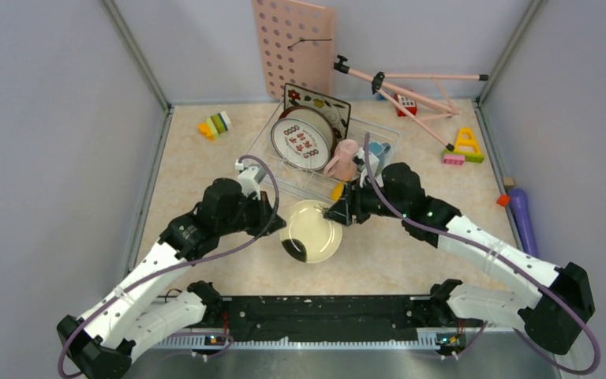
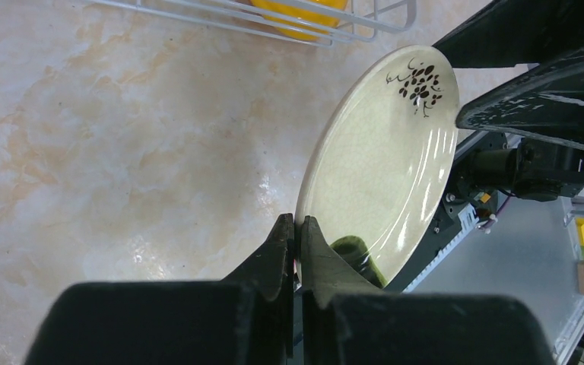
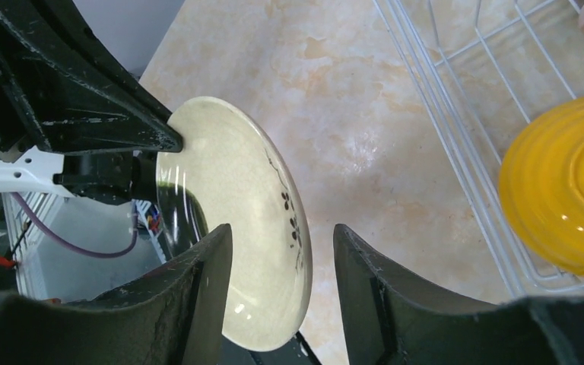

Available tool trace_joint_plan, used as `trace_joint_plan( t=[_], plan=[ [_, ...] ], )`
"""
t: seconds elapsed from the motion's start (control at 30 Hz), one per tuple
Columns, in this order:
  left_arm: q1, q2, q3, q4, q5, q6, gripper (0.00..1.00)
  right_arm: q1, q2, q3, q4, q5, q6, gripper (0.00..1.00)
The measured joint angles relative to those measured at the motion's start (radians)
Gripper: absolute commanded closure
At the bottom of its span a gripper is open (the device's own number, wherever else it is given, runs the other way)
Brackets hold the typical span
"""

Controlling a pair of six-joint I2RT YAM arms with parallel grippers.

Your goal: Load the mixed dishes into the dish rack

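The cream plate with a black blotch is held just in front of the white wire dish rack. My left gripper is shut on its left rim, as the left wrist view shows with the plate beyond. My right gripper is open, its fingers straddling the right rim of the plate and closing on it. The rack holds a white dotted plate, a square flowered plate, a pink cup, a blue cup and an orange-yellow bowl.
A pink pegboard leans on the back wall. A pink tripod frame lies behind the rack. Toy blocks sit at the back left and right. A purple object lies by the right wall.
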Motion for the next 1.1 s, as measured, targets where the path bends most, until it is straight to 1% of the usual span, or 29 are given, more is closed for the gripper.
trace_joint_plan(
  t=[0.03, 0.07, 0.13, 0.2, 0.23, 0.27, 0.3, 0.37, 0.4, 0.43, 0.5, 0.53, 0.57, 0.6, 0.67, 0.73, 0.83, 0.87, 1.0, 1.1],
  plan=[
    [0.0, 0.0, 0.0, 0.001, 0.003, -0.001, 1.0, 0.001, 0.009, 0.0, 0.006, -0.006, -0.001, 0.51],
    [0.0, 0.0, 0.0, 0.003, 0.006, -0.001, 1.0, 0.002, 0.02, 0.0, 0.01, -0.01, -0.002, 0.56],
    [0.0, 0.0, 0.0, 0.013, 0.01, -0.001, 1.0, 0.004, 0.034, 0.0, 0.011, -0.016, -0.004, 0.63],
    [0.0, -0.002, 0.0, 0.026, 0.01, -0.001, 1.0, 0.005, 0.037, -0.001, 0.012, -0.02, -0.009, 0.74],
    [0.0, -0.005, 0.0, 0.032, 0.01, -0.001, 1.0, 0.006, 0.036, -0.002, 0.016, -0.022, -0.008, 0.81],
    [0.0, -0.01, 0.0, 0.037, 0.01, -0.001, 1.0, 0.006, 0.036, -0.002, 0.019, -0.024, -0.012, 0.95],
    [0.0, -0.019, 0.0, 0.044, 0.01, -0.002, 1.0, 0.006, 0.037, -0.005, 0.025, -0.026, -0.012, 1.0],
    [0.0, -0.039, -0.003, 0.048, -0.003, 0.003, 1.0, 0.006, 0.036, -0.007, 0.035, -0.039, -0.01, 1.0],
    [0.002, -0.051, -0.01, 0.045, -0.016, 0.004, 0.95, 0.006, 0.034, -0.007, 0.051, -0.047, -0.01, 1.0],
    [0.002, -0.066, -0.017, 0.048, -0.024, 0.001, 0.84, 0.006, 0.031, -0.007, 0.061, -0.048, -0.012, 1.0],
    [0.0, -0.087, -0.021, 0.053, -0.044, -0.006, 0.66, 0.007, 0.023, -0.012, 0.076, -0.048, -0.015, 1.0],
    [0.0, -0.095, -0.021, 0.058, -0.057, -0.017, 0.51, 0.007, 0.016, -0.014, 0.081, -0.039, -0.018, 1.0],
    [0.0, -0.099, -0.02, 0.062, -0.074, -0.021, 0.42, 0.01, 0.006, -0.016, 0.081, -0.011, -0.025, 1.0],
    [0.0, -0.098, -0.019, 0.061, -0.088, -0.018, 0.37, 0.01, -0.004, -0.019, 0.082, 0.017, -0.029, 1.0],
    [0.0, -0.096, -0.01, 0.043, -0.132, -0.022, 0.29, 0.01, -0.023, -0.02, 0.084, 0.088, -0.043, 1.0],
    [0.0, -0.079, 0.002, 0.016, -0.185, -0.023, 0.27, 0.01, -0.043, -0.02, 0.106, 0.172, -0.064, 1.0],
    [0.0, -0.067, 0.005, -0.015, -0.255, -0.023, 0.27, 0.01, -0.051, -0.008, 0.158, 0.29, -0.122, 1.0],
    [0.0, -0.067, 0.005, -0.023, -0.267, -0.023, 0.27, 0.01, -0.045, 0.002, 0.165, 0.308, -0.14, 1.0],
    [0.0, -0.074, 0.005, -0.027, -0.32, -0.019, 0.27, 0.011, 0.048, 0.132, 0.176, 0.401, -0.259, 1.0],
    [0.0, -0.088, -0.011, -0.019, -0.362, -0.019, 0.28, 0.011, 0.127, 0.213, 0.229, 0.468, -0.365, 1.0]
  ],
)
